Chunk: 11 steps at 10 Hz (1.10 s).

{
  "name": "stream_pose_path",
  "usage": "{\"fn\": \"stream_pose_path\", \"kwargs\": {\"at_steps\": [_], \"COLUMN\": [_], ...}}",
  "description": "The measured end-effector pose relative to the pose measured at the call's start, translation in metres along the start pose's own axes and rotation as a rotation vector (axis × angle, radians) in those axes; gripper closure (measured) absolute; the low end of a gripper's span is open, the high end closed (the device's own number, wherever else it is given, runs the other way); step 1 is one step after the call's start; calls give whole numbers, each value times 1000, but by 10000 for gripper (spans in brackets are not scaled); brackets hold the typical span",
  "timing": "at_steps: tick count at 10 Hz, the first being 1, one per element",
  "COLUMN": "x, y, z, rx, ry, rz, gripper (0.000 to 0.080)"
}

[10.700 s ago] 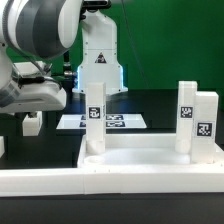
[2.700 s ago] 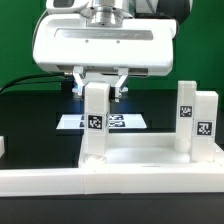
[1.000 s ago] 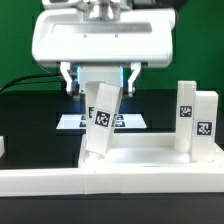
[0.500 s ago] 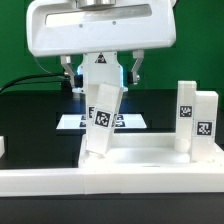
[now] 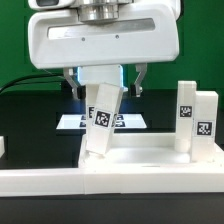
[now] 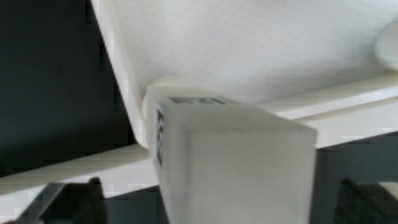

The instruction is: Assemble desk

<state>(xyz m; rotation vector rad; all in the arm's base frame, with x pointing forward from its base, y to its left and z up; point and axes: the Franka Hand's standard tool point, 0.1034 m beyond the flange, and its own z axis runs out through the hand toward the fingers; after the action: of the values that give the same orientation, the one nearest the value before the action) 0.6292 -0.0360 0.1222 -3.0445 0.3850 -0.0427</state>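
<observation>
The dark bench (image 5: 30, 115) carries the wide white desk panel (image 5: 140, 165) in front. Behind the panel, the marker board (image 5: 128, 123) lies flat on the bench. Two upright tagged legs (image 5: 196, 118) stand at the panel's corner on the exterior view's right. One more leg (image 5: 103, 122) sits tilted in the panel's opposite corner socket. The claw (image 5: 104, 82) hangs directly above this tilted leg, its fingers (image 5: 138, 80) apart and not touching it.

lighting: bright, even, from above
glare: white gripper (image 5: 104, 78) housing slightly washed out
shadows: soft, under panel (image 5: 150, 165) rim
blur: wrist view, leg (image 6: 231, 160) out of focus
</observation>
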Motion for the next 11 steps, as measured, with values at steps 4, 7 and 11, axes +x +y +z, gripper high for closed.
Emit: {"fn": "stream_pose_path", "kwargs": {"at_steps": [4, 7, 11], "x": [0, 2, 7], "y": [0, 7, 25], "z": [0, -2, 5], "rx": [0, -13, -12], "ry": [1, 6, 0], "rz": [1, -2, 254], "gripper": [403, 490, 508]}}
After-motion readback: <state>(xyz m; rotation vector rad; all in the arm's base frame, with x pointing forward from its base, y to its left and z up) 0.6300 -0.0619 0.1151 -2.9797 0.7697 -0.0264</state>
